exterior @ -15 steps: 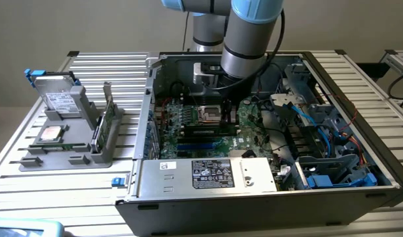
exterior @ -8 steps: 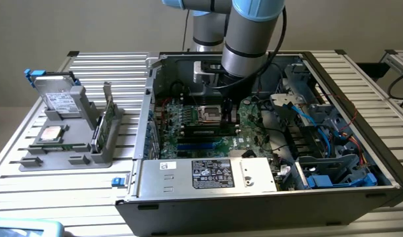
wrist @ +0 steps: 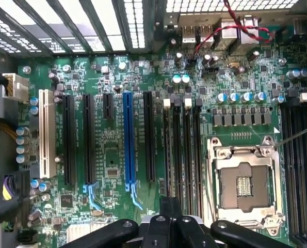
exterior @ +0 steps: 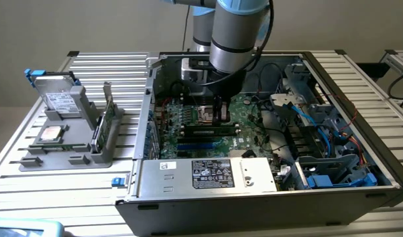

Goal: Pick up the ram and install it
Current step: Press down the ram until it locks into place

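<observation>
A: Green fibreglass, item one: the long, narrow green ram stick with black chips [exterior: 210, 131] is lying seated along a slot on the green motherboard [exterior: 244, 116] inside the open grey metal computer case [exterior: 254, 197]. Why is the arm standing over it?

B: The black two-fingered gripper [exterior: 220, 120] is pointing straight down, its fingers drawn together with nothing between them, the tips just at the stick's upper edge. My judgement: it is pressing or checking the seating; actual contact is hard to confirm.

A: And in the wrist view?

B: The closed gripper [wrist: 170, 214] is hanging over the row of memory slots, beside the empty silver processor socket [wrist: 244, 186]. The blue expansion slot [wrist: 128, 139] is standing vacant.

A: Item two, surroundings?

B: The case is lying on its side, opening upward, on a ribbed aluminium table [exterior: 63, 192]. A grey parts holder [exterior: 69, 158] to the exterior view's left is keeping an upright green card [exterior: 106, 123] and a silver drive [exterior: 61, 98] in their own pockets, presumably for repeatable pick-up. A plain beige wall is standing behind.
</observation>
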You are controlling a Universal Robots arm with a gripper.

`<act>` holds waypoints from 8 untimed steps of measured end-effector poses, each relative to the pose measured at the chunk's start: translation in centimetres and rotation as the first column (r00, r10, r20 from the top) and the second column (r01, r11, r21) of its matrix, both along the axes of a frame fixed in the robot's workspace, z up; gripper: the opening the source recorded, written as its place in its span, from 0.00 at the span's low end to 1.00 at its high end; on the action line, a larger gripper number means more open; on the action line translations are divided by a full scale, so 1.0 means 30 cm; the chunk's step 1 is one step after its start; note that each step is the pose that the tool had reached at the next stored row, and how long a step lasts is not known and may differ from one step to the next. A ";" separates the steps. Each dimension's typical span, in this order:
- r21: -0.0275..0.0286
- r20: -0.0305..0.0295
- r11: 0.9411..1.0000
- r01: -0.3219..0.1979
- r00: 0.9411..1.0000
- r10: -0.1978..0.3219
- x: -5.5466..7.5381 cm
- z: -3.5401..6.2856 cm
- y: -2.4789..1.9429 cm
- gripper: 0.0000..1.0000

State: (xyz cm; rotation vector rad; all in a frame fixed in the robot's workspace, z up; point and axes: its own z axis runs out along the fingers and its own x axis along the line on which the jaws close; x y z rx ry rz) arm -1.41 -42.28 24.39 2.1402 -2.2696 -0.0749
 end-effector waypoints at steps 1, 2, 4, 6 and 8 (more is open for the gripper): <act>0.000 0.002 1.000 0.000 1.000 0.000 -0.012 0.000 0.000 0.11; 0.000 0.004 1.000 0.000 1.000 0.000 -0.024 0.001 0.000 0.11; -0.001 0.009 1.000 0.000 1.000 0.000 -0.049 0.001 0.000 0.11; -0.001 0.014 1.000 0.000 1.000 0.000 -0.073 0.000 0.000 0.11; -0.001 0.022 1.000 0.000 1.000 0.000 -0.095 -0.003 0.001 0.11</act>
